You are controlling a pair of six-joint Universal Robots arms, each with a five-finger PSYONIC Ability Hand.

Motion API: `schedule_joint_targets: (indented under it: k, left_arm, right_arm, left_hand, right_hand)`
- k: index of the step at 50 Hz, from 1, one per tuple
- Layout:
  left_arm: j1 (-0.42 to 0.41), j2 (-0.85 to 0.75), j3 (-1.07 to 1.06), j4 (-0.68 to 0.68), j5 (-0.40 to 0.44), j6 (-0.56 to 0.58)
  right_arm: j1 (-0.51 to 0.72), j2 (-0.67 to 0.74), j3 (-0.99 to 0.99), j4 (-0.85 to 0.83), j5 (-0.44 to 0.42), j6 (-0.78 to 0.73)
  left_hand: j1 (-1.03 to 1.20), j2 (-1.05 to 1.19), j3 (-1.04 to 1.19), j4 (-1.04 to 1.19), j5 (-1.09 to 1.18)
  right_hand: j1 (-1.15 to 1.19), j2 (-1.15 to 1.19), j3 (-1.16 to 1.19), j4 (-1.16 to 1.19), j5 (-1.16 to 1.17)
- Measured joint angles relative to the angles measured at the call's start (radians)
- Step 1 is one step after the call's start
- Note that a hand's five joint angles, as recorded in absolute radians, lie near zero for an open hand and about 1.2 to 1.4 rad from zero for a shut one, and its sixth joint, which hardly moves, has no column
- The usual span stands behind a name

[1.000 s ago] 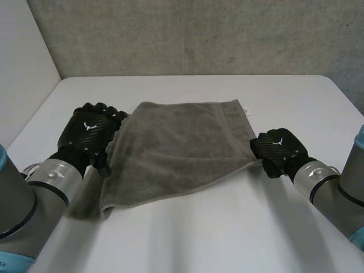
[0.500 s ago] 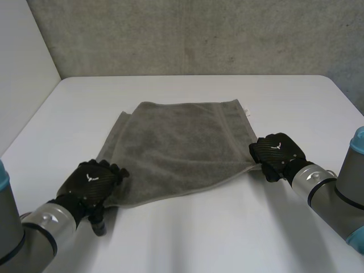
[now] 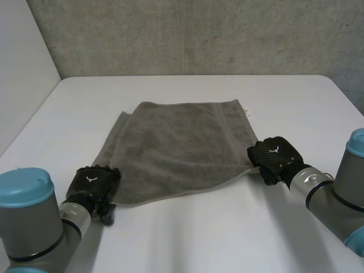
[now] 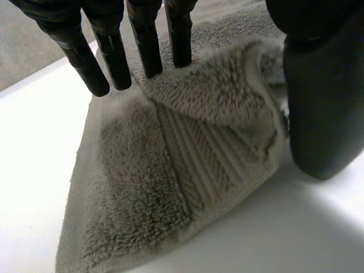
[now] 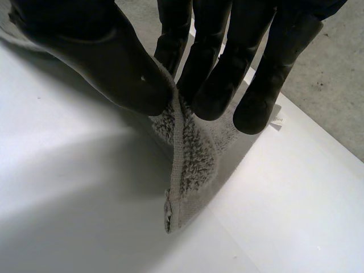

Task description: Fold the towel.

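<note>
Looking down from the head camera, I see my left hand (image 3: pixel 94 182) at the near left corner of the towel (image 3: pixel 182 148). Its wrist camera shows that corner humped up into a ridge between the fingers (image 4: pixel 145 51) and the thumb (image 4: pixel 321 102). Two fingers touch the top of the ridge, the others hang just past the towel's edge over the table (image 3: pixel 227 227), and the thumb presses against the cloth from the other side, so I read this as a pinch on the corner.

The towel is grey and lies in the middle of the white table, mostly flat, with its left side doubled over in a fold. A small white tag (image 3: pixel 248 111) sticks out at its far right corner.

My right hand (image 3: pixel 276 157) is at the near right corner. In its wrist camera the thumb and curled fingers close on the hemmed edge, gripping it and lifting it into a thin upright fin above the table.
</note>
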Motion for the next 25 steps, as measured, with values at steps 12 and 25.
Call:
schedule_joint_targets:
  k: [12,25]
  left_arm:
    - [0.016,0.025,0.009,0.083,-0.046,-0.018]
    - [0.010,0.046,0.006,0.139,-0.048,-0.050]
  right_arm:
    - [-0.006,-0.001,-0.001,-0.001,0.000,0.000]
    - [-0.006,-0.001,-0.001,0.000,0.002,0.000]
  left_hand:
    - [0.022,0.028,0.025,0.025,0.029]
    - [0.026,0.029,0.027,0.026,0.030]
  right_hand:
    - [0.000,0.000,0.000,0.000,0.000]
    - [0.000,0.000,0.000,0.000,0.000]
